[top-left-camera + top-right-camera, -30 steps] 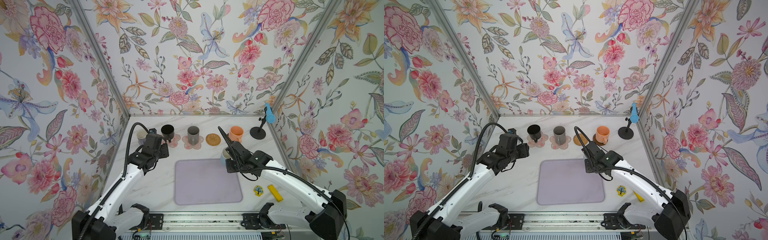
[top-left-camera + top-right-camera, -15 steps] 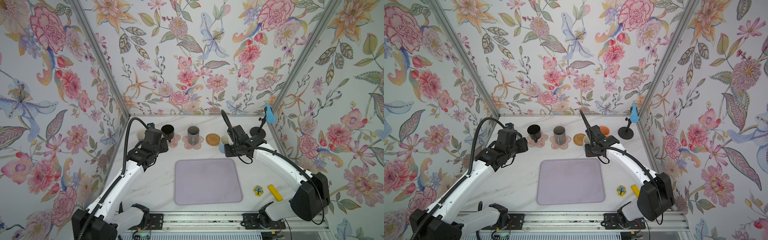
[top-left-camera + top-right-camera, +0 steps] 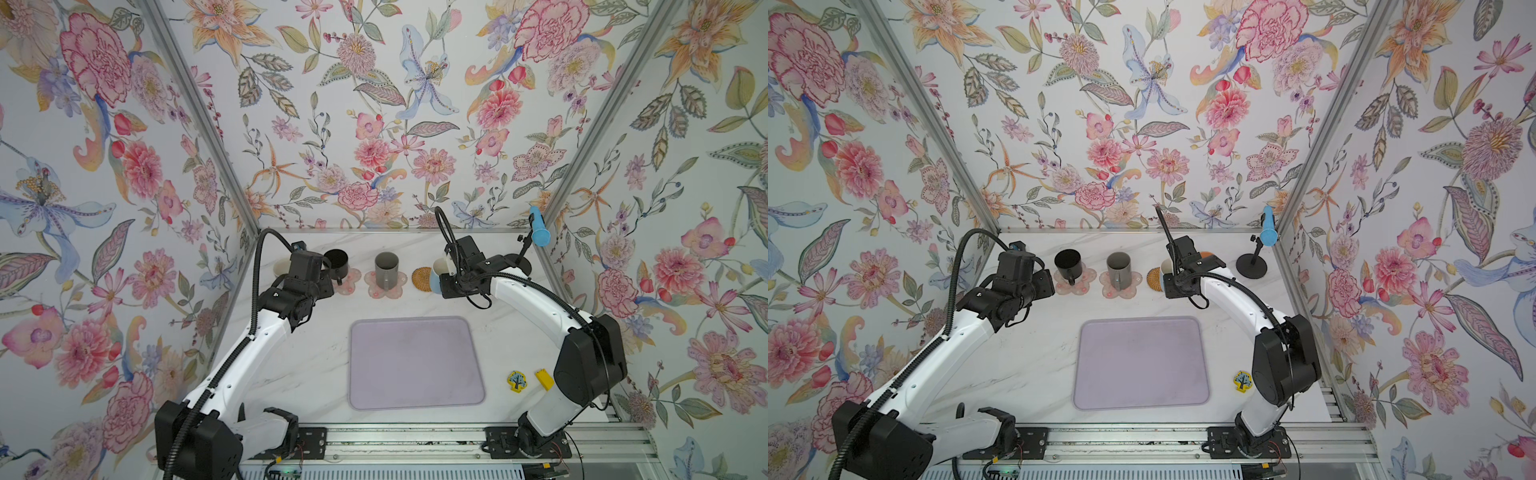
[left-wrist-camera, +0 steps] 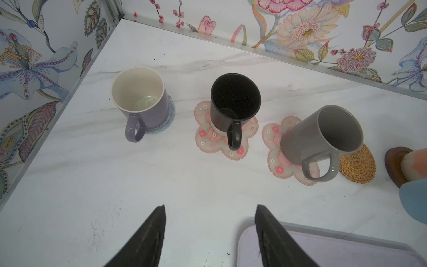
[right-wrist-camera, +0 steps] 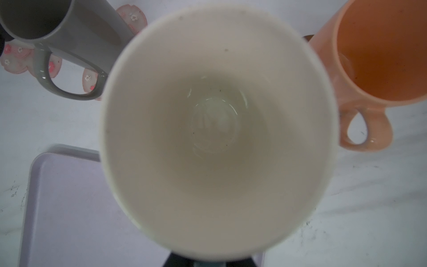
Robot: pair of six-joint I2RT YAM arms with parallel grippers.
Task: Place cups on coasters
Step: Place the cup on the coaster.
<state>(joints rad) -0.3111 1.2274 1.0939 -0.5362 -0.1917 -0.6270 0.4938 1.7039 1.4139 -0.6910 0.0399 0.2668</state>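
Right gripper (image 3: 451, 270): pinched shut on the light blue mug (image 3: 435, 284)
Rattan coaster (image 3: 420, 276): left bare, just beside the held mug, toward the grey mug (image 3: 386, 270); right arm nearer
Left gripper (image 4: 210, 233): spread, nothing held

Both top views are looking down from high above the front edge of the table (image 3: 316, 374) and facing the back wall (image 3: 374, 124). They are sharing almost the same scene: the whole table with the lavender mat (image 3: 415, 361).

The left wrist camera is sitting low and near. It is looking forward and downward past the left gripper (image 4: 210, 208) at the row of mugs.

The right wrist camera is looking straight down into the light blue mug (image 5: 217, 129), so near that the blurred cream inside is filling most of the picture. Both wrist views are sharing the grey mug (image 4: 323, 138) and a corner of the mat.
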